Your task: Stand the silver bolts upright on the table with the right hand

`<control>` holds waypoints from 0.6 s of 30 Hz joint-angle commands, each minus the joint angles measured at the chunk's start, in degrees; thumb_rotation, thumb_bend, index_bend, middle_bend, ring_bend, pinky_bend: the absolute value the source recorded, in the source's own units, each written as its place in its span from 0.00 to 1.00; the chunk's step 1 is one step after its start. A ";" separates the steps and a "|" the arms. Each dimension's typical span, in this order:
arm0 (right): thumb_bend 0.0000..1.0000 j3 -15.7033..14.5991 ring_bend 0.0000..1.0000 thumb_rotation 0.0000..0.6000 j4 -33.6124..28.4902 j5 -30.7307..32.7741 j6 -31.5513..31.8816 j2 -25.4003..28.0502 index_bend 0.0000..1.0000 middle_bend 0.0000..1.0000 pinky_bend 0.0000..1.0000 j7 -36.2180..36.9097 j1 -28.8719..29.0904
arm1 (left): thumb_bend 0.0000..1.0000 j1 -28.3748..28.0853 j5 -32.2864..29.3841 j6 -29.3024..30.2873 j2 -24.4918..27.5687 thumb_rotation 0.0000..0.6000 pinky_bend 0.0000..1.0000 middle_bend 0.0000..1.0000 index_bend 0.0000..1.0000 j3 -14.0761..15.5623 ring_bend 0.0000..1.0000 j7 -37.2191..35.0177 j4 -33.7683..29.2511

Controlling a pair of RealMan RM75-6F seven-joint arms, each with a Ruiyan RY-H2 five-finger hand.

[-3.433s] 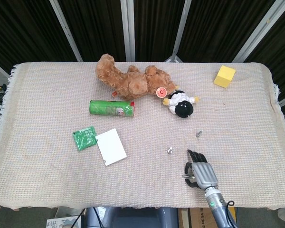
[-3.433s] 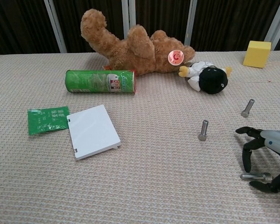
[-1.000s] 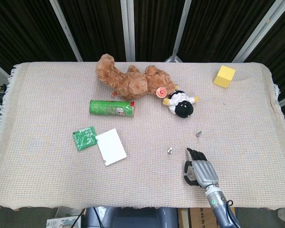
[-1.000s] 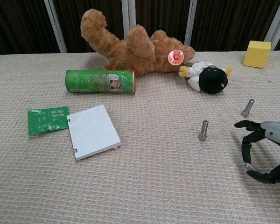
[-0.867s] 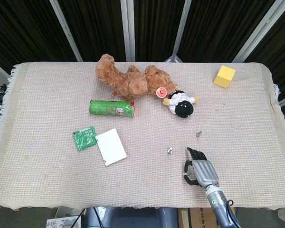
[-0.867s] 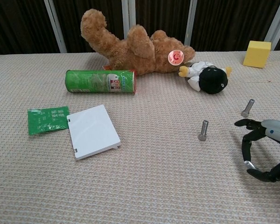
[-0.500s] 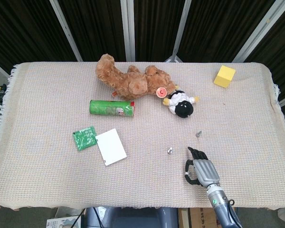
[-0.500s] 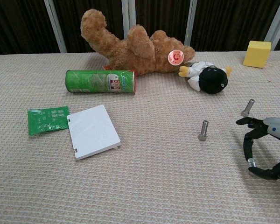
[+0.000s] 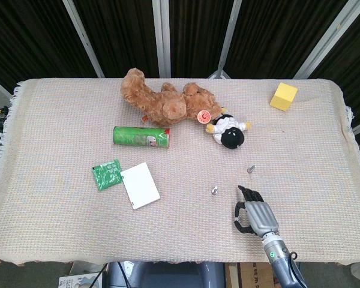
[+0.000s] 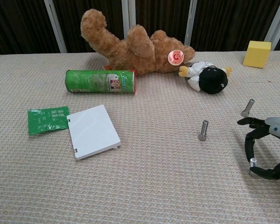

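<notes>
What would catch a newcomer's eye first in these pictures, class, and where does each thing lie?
The big brown teddy bear sprawls at the table's far middle, a green canister lying on its side just in front of it. The right robot hand hangs low at the near right edge, pinching a silver bolt in its fingertips. Two more silver bolts stand upright nearby.

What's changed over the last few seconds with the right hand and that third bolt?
The right hand has picked the third bolt off the cloth, where it lay flat, and now pinches it upright. The two standing bolts and other items stayed put.
</notes>
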 commanded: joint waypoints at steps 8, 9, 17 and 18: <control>0.39 -0.07 0.00 1.00 -0.33 -0.19 0.08 0.54 0.64 0.00 0.06 0.34 0.04 | 0.12 -0.01 0.00 -0.01 -0.04 1.00 0.18 0.07 0.10 0.01 0.05 0.15 -0.03; 0.39 -0.07 0.00 1.00 -0.33 -0.18 0.09 0.57 0.64 0.00 0.06 0.38 0.05 | 0.12 -0.01 -0.01 0.00 -0.04 1.00 0.18 0.07 0.10 0.00 0.05 0.17 -0.03; 0.39 -0.22 0.00 1.00 -0.30 -0.06 -0.17 0.89 0.61 0.00 0.06 0.63 0.15 | 0.12 -0.07 -0.06 -0.12 -0.09 1.00 0.18 0.07 0.10 0.03 0.05 0.44 -0.10; 0.39 -0.24 0.00 1.00 -0.29 -0.08 -0.18 0.89 0.61 0.00 0.06 0.65 0.15 | 0.12 -0.07 -0.06 -0.10 -0.09 1.00 0.18 0.07 0.10 0.03 0.05 0.45 -0.10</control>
